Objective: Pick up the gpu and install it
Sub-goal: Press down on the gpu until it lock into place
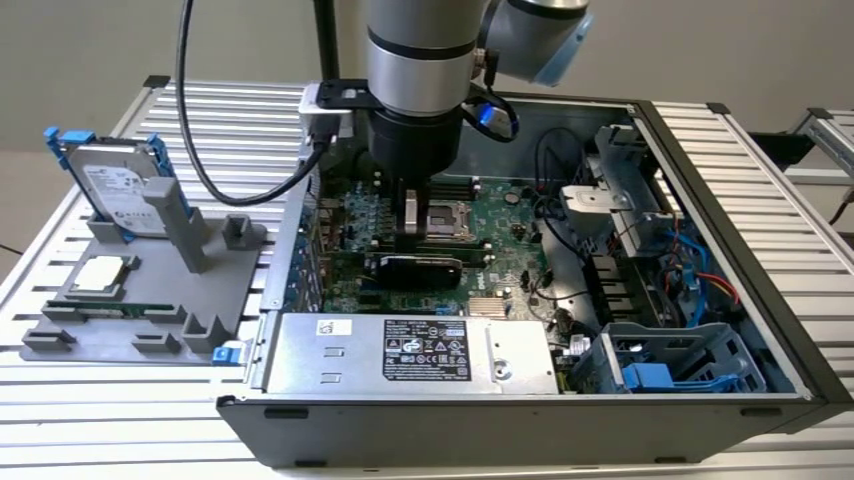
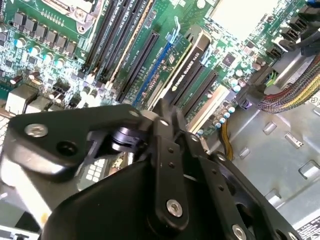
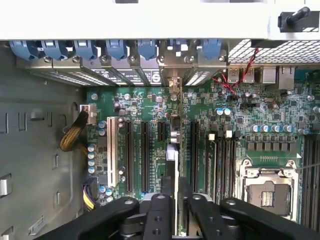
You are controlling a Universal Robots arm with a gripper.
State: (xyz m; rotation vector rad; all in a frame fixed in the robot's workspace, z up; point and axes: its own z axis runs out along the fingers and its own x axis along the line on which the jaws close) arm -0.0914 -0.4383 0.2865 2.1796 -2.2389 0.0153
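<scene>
The gpu [image 1: 420,268] stands on edge on the green motherboard [image 1: 514,205] inside the open computer case, black cooler facing the front. In the first wrist view the gpu [image 3: 175,150] shows edge-on, running from its silver bracket at the case's rear wall down to my gripper [image 3: 175,187]. The fingers press together on the card's upper edge. The second wrist view shows the gpu [image 2: 192,67] upright among the black expansion slots, with my gripper [image 2: 165,115] at its near end. The arm reaches straight down into the case, with the gripper [image 1: 414,225] above the card.
A silver power supply [image 1: 400,350] fills the case's front. A blue drive cage [image 1: 667,365] and cables sit on the exterior view's right. On the left, outside the case, a grey fixture [image 1: 147,290] holds a hard drive [image 1: 120,185] with blue rails. Memory slots [image 3: 220,160] and the CPU socket [image 3: 267,190] flank the card.
</scene>
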